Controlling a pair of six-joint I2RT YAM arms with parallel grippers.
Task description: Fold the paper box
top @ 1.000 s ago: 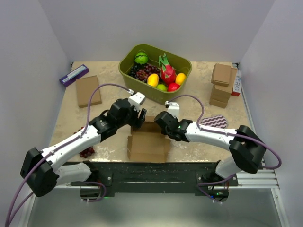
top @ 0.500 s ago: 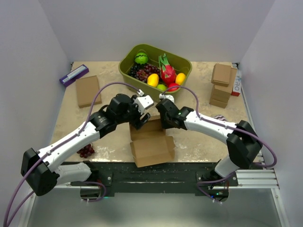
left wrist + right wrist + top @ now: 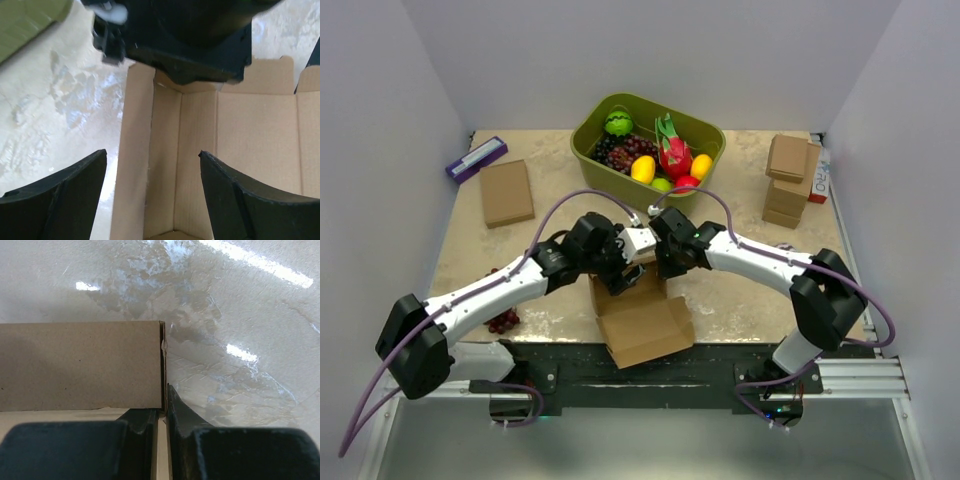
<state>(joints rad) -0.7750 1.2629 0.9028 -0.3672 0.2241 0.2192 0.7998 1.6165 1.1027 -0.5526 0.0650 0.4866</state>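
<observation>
The paper box (image 3: pixel 642 318) lies open near the table's front edge, its brown inside facing up and its front flap spread toward me. My left gripper (image 3: pixel 620 276) hovers open over the box's left rear corner. In the left wrist view its fingers (image 3: pixel 55 200) straddle the back wall, touching nothing. My right gripper (image 3: pixel 666 262) is at the box's back wall. In the right wrist view its jaws are shut (image 3: pixel 164 407) on the thin edge of a cardboard wall (image 3: pixel 80 365). The right gripper's black body (image 3: pixel 190 35) fills the top of the left wrist view.
A green basket (image 3: pixel 705 125) of fruit stands behind the arms. A flat brown box (image 3: pixel 507 192) and a purple item (image 3: pixel 476 158) lie at the back left. Stacked small brown boxes (image 3: pixel 788 180) stand at the back right. Loose grapes (image 3: pixel 503 320) lie at the front left.
The left gripper has swung right and down over the box. The right gripper has moved left onto the back wall. The box has turned and slid a little toward the front edge.
</observation>
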